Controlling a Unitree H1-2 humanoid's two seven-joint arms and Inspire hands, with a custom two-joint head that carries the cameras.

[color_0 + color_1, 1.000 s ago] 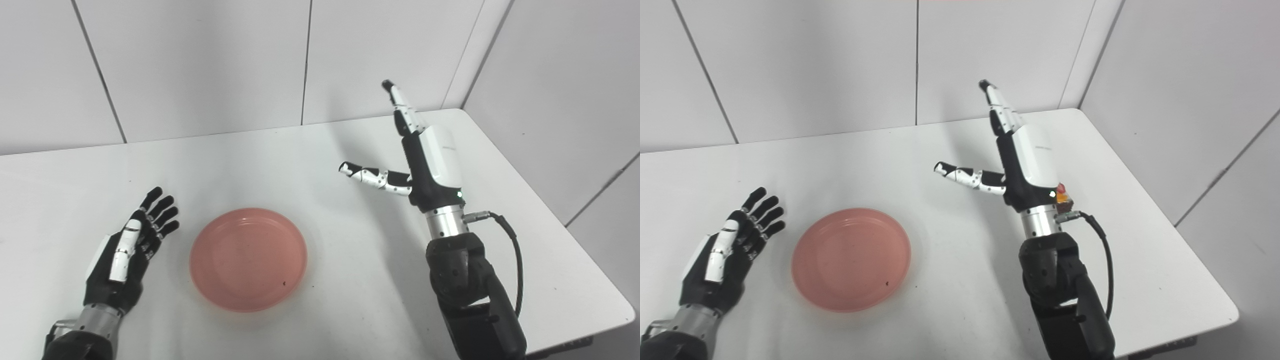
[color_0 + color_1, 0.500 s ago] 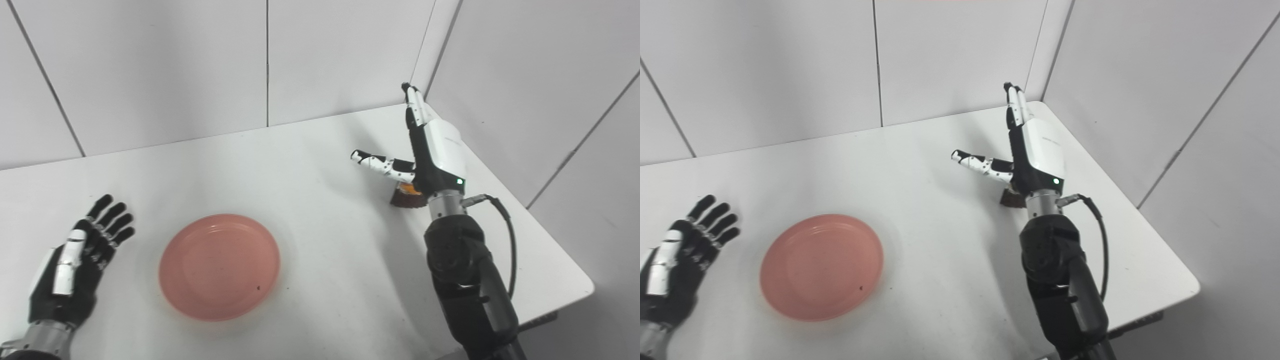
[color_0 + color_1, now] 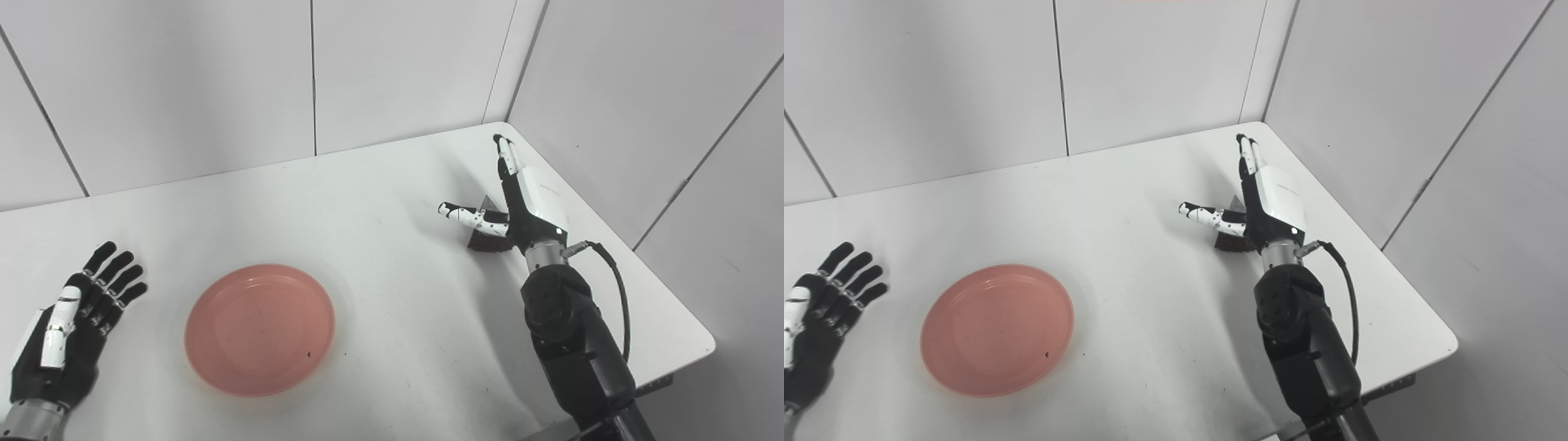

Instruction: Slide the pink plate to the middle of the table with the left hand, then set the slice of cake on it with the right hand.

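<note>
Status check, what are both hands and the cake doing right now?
Left hand open, resting apart from pink plate. Right hand open and coming down near cake slice, not gripping. Nothing between cake and plate.

A white table [image 3: 392, 202] with rounded corners is set into the corner of grey panelled walls, its far edge and right edge lying close against them. A pink plate [image 3: 260, 329] is seen flat on the table top at about 7 o'clock from the table's middle, near the front edge; a small dark speck is visible on its inner surface. A dark slice of cake [image 3: 488, 240] is seen on the table at about 3 o'clock, near the right edge and well apart from the plate. The cake is partly hidden, so its shape cannot be fully told.
</note>
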